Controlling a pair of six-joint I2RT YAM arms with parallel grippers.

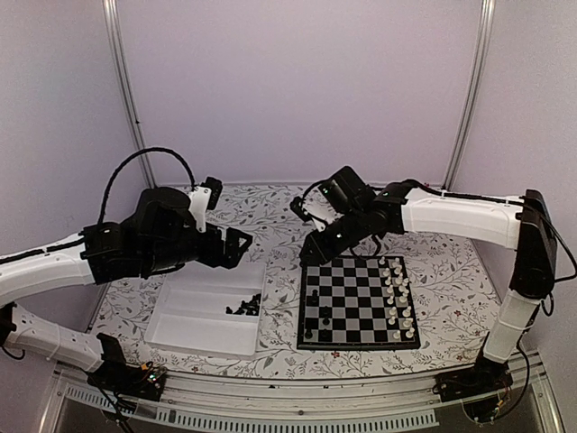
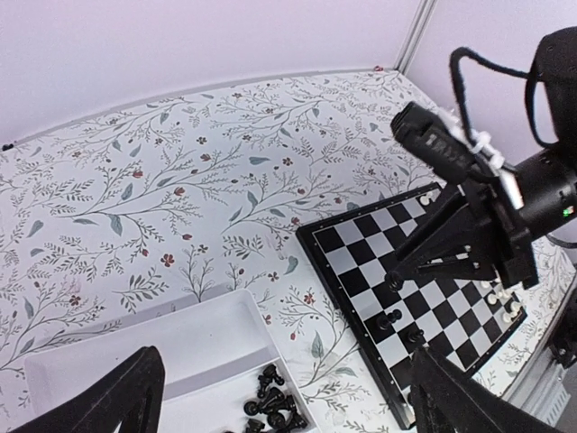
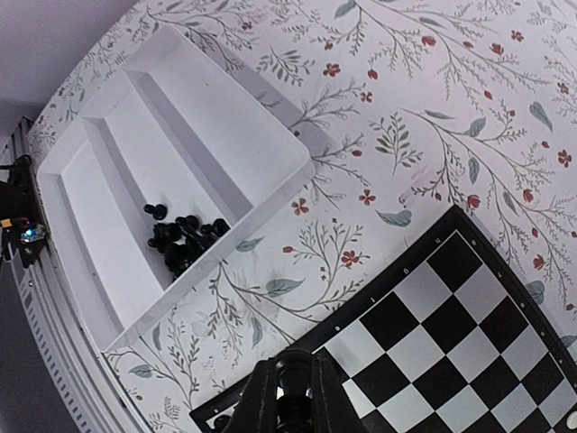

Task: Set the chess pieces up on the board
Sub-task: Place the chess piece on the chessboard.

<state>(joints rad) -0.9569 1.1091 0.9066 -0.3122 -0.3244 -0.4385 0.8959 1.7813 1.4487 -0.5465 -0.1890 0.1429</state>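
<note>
The left pincer (image 1: 236, 246) hangs spread wide and holding nothing over the far right part of the tray (image 1: 185, 317); its wrist view cuts off all but the finger ends. Black pieces (image 1: 245, 307) lie in a loose heap in the tray by its board-side wall, too small to tell apart or to say which way each points. A strip of bare counter (image 1: 279, 311) separates tray and board (image 1: 356, 305), and more open counter lies beyond both. The right pincer (image 3: 293, 397) is pressed nearly together, pinching a small dark piece (image 3: 293, 372) that is mostly hidden by the fingers, over the board's far left corner, which the arm covers in the top view. The board sits square to the counter's near edge. A few black pieces stand upright in its left columns, and white pieces (image 1: 399, 298) fill the right two.
</note>
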